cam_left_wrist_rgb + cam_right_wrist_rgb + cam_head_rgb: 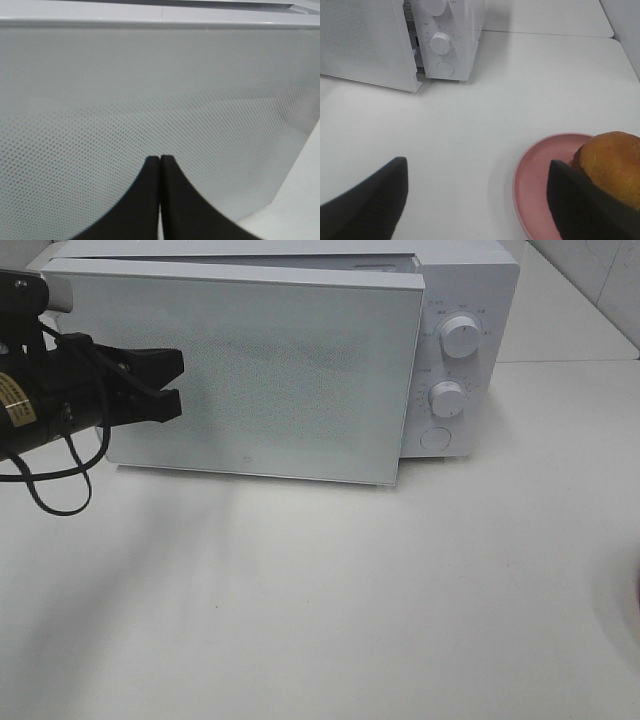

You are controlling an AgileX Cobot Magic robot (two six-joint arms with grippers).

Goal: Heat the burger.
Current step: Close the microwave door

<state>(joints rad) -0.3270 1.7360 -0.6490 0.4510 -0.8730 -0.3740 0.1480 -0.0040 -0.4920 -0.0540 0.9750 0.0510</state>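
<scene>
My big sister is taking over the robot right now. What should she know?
Left gripper: jaws shut, holding nothing, at the microwave door.
Right gripper: jaws open, empty, above the table.
The burger sits on the pink plate, right of the microwave.
Done: the door stands partly open.
Left: swing it wider, put the burger in, shut the door, turn the dials.

Dial markings: small grey print rings the two knobs on the microwave's control panel (452,370), too small to read.
Warning sticker: a label with a triangle sign on the microwave's front frame (411,20), beyond the right gripper; its text is illegible.
Arm label: a yellow sticker on the left arm (14,400); print unreadable.
</scene>
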